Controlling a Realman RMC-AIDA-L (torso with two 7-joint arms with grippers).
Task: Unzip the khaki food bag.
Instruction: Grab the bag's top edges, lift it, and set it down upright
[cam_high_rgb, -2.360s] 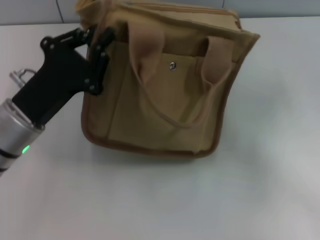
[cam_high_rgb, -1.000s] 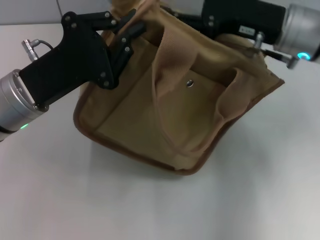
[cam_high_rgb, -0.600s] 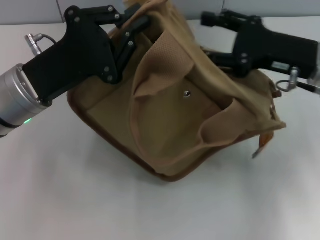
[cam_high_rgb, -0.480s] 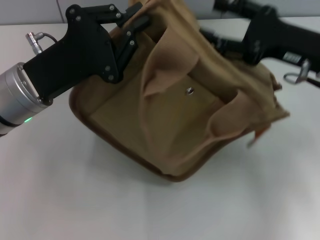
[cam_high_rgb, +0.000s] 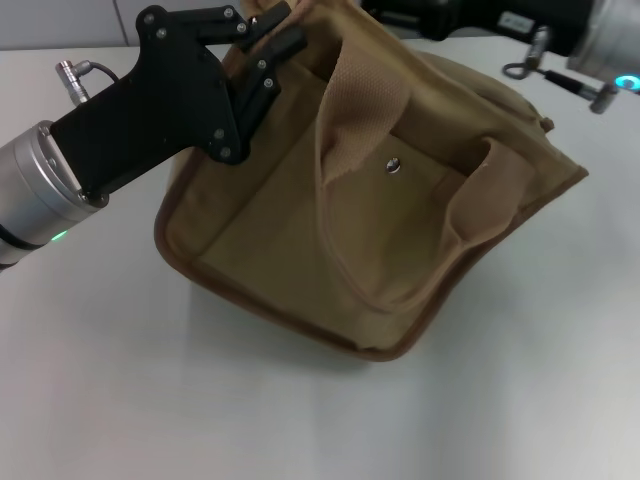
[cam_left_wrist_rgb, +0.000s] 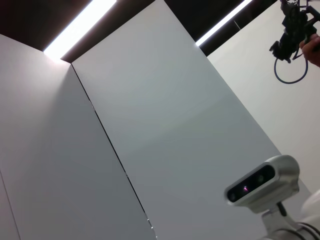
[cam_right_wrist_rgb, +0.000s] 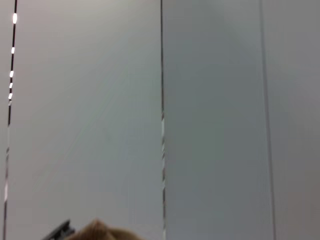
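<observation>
The khaki food bag stands tilted on the white table, its front pocket with the silver snap facing me. One webbing handle hangs in a loop down the front. My left gripper is shut on the bag's top left corner. My right gripper is behind the bag's top at the upper edge of the head view, its tips cut off. The top zipper is hidden. A tan bit of the bag shows in the right wrist view.
The white table stretches in front of and to the right of the bag. The left wrist view shows wall panels, ceiling lights, a camera head and a black device with a cable. The right wrist view shows wall panels.
The bag was swung and pulled to the right, and is now more tilted than at first. My right arm moved from the bag's right side to behind its top. My left gripper kept its hold.
</observation>
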